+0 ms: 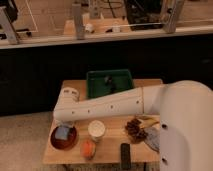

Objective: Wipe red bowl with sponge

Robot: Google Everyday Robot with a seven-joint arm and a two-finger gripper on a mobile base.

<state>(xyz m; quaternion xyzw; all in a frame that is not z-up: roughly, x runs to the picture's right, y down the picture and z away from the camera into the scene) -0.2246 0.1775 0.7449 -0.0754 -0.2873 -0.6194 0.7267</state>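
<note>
The red bowl [64, 139] sits at the table's front left corner. A light blue sponge [62, 132] is at my gripper, above the bowl. My white arm reaches in from the right and crosses the table to the left. Its wrist [68, 99] ends just behind and above the bowl. My gripper [65, 123] points down from the wrist over the bowl's far rim, with the sponge at its tip. The arm hides most of it.
A white cup [96, 130] stands right of the bowl, with a small orange round object [88, 148] in front of it. A dark remote-like object [125, 155] lies at the front edge. A green bin [109, 82] stands at the back. A brown clump [135, 128] lies to the right.
</note>
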